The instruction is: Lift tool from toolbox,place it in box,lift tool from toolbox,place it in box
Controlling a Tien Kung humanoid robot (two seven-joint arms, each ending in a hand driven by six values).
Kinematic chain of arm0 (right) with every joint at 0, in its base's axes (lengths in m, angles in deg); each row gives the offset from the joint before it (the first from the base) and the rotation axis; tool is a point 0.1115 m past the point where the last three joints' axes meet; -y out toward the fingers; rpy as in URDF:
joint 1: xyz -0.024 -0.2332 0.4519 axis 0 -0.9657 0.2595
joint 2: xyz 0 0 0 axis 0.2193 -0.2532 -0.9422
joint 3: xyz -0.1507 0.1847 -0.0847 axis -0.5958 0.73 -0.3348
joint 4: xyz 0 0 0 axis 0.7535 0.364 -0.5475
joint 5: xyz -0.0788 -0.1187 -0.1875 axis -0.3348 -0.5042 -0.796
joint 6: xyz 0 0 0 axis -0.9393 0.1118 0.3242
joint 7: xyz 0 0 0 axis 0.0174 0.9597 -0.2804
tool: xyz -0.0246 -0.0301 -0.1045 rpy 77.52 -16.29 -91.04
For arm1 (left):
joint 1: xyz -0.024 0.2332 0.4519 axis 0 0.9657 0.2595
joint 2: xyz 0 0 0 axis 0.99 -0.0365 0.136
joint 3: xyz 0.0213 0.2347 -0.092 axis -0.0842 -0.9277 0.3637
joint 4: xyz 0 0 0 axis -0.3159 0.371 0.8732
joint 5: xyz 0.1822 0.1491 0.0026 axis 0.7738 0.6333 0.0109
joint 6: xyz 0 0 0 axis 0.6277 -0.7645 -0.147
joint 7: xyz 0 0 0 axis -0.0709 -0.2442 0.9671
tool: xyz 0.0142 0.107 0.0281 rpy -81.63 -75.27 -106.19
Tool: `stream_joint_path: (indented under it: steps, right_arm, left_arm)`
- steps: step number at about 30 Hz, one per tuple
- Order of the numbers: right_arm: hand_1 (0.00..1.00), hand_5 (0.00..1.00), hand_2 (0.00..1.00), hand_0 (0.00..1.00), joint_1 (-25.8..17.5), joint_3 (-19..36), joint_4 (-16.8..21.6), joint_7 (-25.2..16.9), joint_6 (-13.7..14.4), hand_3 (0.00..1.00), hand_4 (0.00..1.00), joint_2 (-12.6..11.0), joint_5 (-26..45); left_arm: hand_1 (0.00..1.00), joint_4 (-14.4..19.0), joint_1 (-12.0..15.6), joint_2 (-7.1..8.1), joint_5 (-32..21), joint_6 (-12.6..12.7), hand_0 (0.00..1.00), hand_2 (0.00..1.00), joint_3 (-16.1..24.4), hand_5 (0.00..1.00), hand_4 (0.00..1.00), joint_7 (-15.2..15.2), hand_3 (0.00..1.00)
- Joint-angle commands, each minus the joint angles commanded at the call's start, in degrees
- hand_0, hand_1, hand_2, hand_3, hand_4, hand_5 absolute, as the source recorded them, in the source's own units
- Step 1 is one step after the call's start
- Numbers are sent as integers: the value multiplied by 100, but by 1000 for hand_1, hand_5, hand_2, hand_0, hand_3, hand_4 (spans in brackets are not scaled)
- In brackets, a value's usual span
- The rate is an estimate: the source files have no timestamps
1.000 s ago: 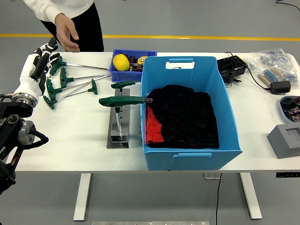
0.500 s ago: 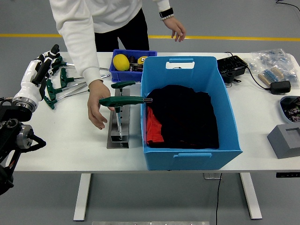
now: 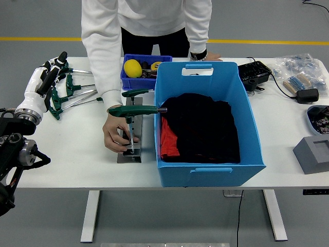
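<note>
- The robot's left hand (image 3: pixel 50 74) hovers at the far left of the white worktop (image 3: pixel 77 154), well left of the big blue box (image 3: pixel 205 170). Its white and black fingers are stretched out loosely and hold nothing.
- Just beside that hand, on its box-facing side, lie several loose green-handled T-wrenches (image 3: pixel 67 92) flat on the worktop, their steel shanks pointing toward the box.
- A person in a white top stands at the far side, behind the box. One person's hand (image 3: pixel 117 135) reaches down and grips the lower end of the grey metal tool stand (image 3: pixel 129 146), which stands just beside the box's left wall.
- Two green-handled tools are seated in that stand: the large T-handle tool (image 3: pixel 134 110), whose handle lies crosswise with its tip touching or nearly touching the box's left rim, and a smaller T-handle tool (image 3: pixel 134 93) behind it.
- Behind the stand, against the box's far left corner, sits a small blue bin (image 3: pixel 146 82) with a yellow ball (image 3: pixel 132 67) in it.
- The blue box holds black cloth (image 3: pixel 203 128) over a red cloth (image 3: pixel 168 139) that shows along its left side.
- The person's other hand (image 3: pixel 205 55) rests on the worktop just behind the box's far rim.
- Right of the box lie a black charger with cable (image 3: pixel 255 75), clear bags of parts (image 3: pixel 300 69) and a grey block (image 3: pixel 313 153).
</note>
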Motion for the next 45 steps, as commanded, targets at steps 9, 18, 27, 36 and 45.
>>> stream_joint_path:
  steps: [9,18,27,36,45]
  right_arm:
    - [721,802,780,752,-16,167,0,26,20,661,885,15,-128]
    - [720,801,780,752,-23,175,0,32,29,655,884,23,-102]
    - [717,800,777,751,-22,179,0,28,35,651,882,20,-101]
    - [716,800,775,747,-22,172,0,25,45,651,881,12,-91]
    - [710,801,772,741,-15,87,0,16,62,643,881,13,-15]
  left_arm:
    - [858,193,-5,74,470,7,870,904,19,777,998,-207,841]
    - [861,623,64,141,1509,-88,871,905,44,754,998,-22,849]
    - [873,870,128,148,2428,-321,879,913,80,732,998,107,867]
    - [886,895,179,182,2736,-535,886,923,115,724,998,65,874]
    - [933,1417,279,510,3954,-1176,931,961,-53,682,998,20,885]
